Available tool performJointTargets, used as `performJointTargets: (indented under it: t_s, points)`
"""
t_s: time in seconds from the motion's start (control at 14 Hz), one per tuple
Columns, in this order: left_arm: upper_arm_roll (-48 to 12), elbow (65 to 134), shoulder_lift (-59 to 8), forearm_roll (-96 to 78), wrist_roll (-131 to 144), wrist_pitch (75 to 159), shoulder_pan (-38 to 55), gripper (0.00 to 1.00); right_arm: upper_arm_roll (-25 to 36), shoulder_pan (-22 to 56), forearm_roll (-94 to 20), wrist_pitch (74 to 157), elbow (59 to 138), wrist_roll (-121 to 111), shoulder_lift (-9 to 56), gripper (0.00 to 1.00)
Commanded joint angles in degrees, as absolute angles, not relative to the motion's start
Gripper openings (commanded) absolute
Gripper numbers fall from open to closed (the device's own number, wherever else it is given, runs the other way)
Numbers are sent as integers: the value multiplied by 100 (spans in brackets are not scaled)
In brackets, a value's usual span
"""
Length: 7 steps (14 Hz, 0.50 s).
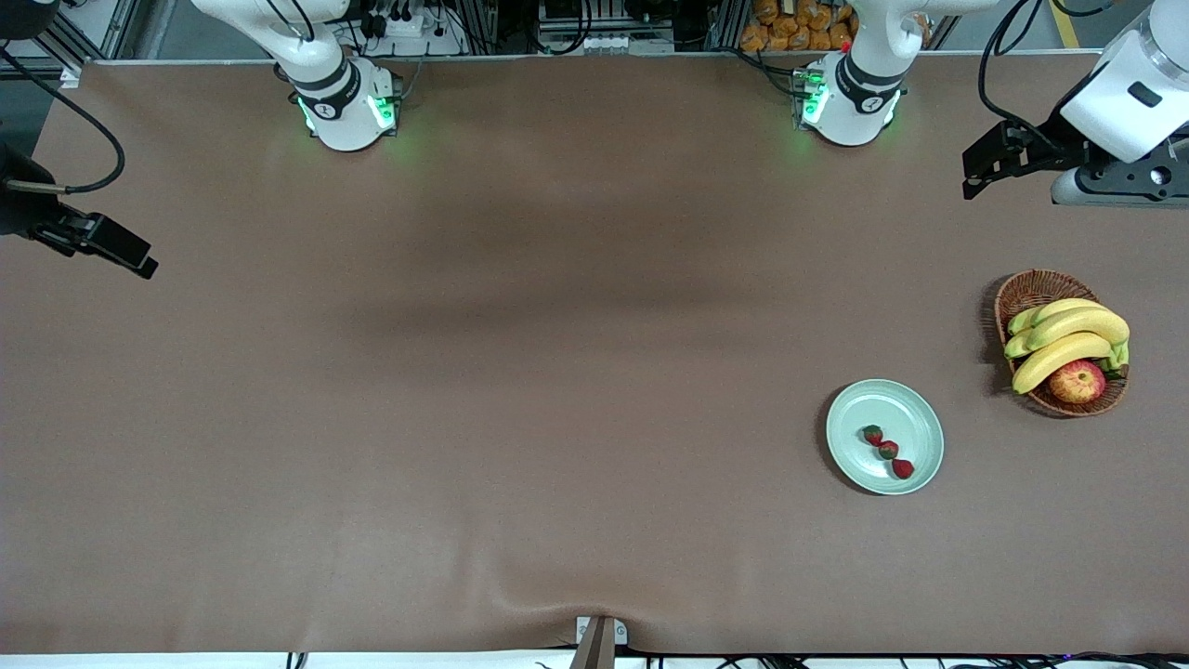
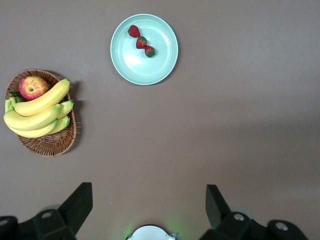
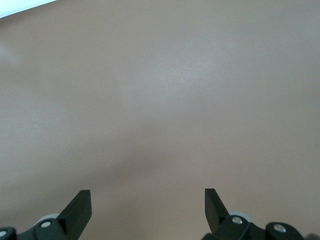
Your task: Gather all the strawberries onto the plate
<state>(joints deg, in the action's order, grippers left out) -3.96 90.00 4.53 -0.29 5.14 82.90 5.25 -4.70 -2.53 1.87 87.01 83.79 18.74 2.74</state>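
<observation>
Three strawberries (image 1: pixel 888 450) lie in a short row on the pale mint-green plate (image 1: pixel 859 413), toward the left arm's end of the table. The left wrist view shows the same strawberries (image 2: pixel 141 42) on the plate (image 2: pixel 135 67). My left gripper (image 1: pixel 975 172) hangs high over the left arm's end of the table, apart from the plate, and it is open (image 2: pixel 149 192) and holds nothing. My right gripper (image 1: pixel 139 260) waits over the right arm's end of the table, open (image 3: pixel 148 196) above bare brown cloth.
A brown wicker basket (image 1: pixel 1031 293) with bananas (image 1: pixel 1068 339) and a red-yellow apple (image 1: pixel 1077 381) stands beside the plate, toward the left arm's end. The left wrist view also shows the basket (image 2: pixel 50 142). Brown cloth covers the table.
</observation>
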Motion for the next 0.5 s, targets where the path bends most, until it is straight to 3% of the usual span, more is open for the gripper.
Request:
performJointTargets:
  t_s: [0.0,0.43]
  points:
    - [-343,8912,449,61,387,8183,554,100,-510,-334,176,8710,8473,1819,167,100]
    - [-369,8903,439,167,492,8227,606,100,-510,-343,149,8710,8473,1819,158,100]
